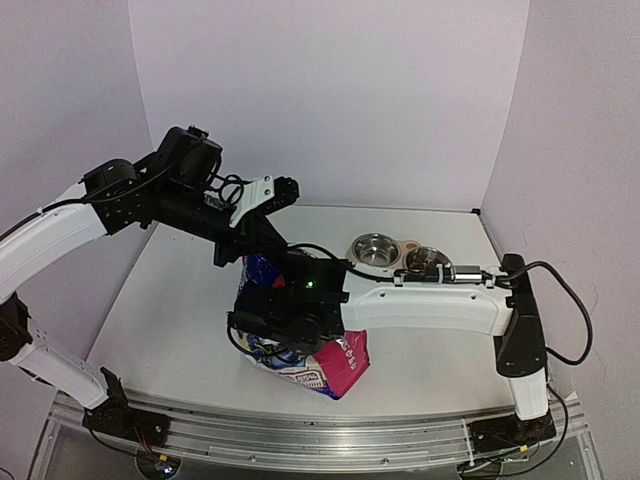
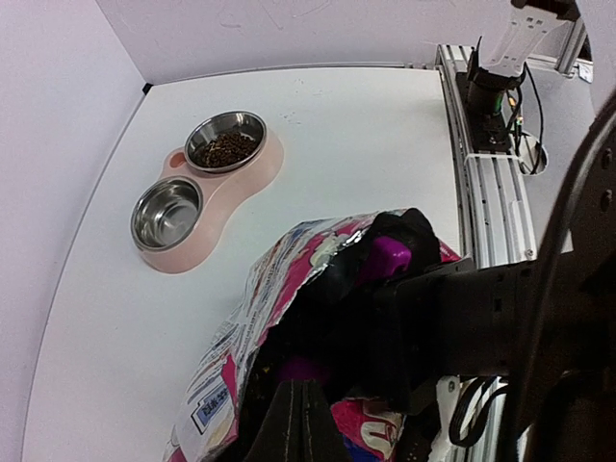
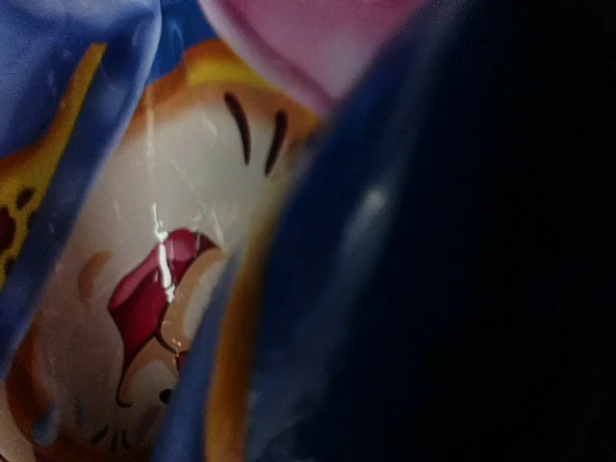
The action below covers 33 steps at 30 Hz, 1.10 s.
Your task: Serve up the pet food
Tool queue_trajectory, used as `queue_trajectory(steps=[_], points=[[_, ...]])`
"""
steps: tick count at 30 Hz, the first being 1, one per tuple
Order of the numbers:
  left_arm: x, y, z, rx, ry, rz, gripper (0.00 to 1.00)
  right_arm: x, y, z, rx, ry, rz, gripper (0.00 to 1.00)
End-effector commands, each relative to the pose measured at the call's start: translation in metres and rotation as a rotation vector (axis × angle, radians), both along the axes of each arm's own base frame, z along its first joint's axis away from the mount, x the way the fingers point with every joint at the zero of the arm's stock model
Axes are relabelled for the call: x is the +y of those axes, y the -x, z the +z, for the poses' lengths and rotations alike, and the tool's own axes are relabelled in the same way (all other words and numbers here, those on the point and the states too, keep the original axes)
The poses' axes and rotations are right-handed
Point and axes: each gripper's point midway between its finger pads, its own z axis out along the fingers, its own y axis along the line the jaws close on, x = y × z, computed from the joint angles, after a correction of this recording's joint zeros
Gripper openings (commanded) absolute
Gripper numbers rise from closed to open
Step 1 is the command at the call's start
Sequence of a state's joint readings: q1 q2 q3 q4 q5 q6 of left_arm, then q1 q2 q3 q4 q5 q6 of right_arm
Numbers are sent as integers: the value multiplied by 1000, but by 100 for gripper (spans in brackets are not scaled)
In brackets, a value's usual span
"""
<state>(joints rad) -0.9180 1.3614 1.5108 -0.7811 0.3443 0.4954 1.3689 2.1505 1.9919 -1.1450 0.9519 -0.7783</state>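
- Top view: the glossy pink, blue and white pouch (image 1: 325, 368) stands crumpled near the table's front edge, between the two arms. The left gripper (image 1: 248, 256) is closed, pinching the pouch's upper rim. The right gripper (image 1: 285, 328) reaches down into its mouth with the fingers hidden, so whether it is open or clamped cannot be told
- Same view: a matte white table (image 1: 170, 320), plain lilac walls (image 1: 330, 100) and a ribbed aluminium rail (image 1: 300, 432) under the arm bases. The pink feeder (image 1: 402, 246) lies towards the back, right of centre, a short way from the pouch
- Left wrist view shows the contents: dark brown kibble (image 2: 226, 149) lies in one round steel bowl, while the other bowl (image 2: 168, 212) is bare and shiny. A magenta scoop (image 2: 387, 258) sits in the open pouch, against the right gripper
- Right wrist view: only the pouch's shiny film, printed with a cartoon face, pressed close; the rest is dark
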Motion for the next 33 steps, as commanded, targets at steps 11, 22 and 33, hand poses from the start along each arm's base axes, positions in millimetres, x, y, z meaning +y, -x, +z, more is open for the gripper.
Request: queue_trajectory(steps=[11, 22, 33], points=[[12, -4, 9, -28, 22, 43, 0, 50, 49, 46, 572, -615, 28, 0], [16, -15, 10, -69, 5, 82, 0, -11, 43, 91, 527, -790, -176, 0], [15, -24, 19, -119, 5, 102, 0, -43, 57, 91, 583, -792, -347, 0]])
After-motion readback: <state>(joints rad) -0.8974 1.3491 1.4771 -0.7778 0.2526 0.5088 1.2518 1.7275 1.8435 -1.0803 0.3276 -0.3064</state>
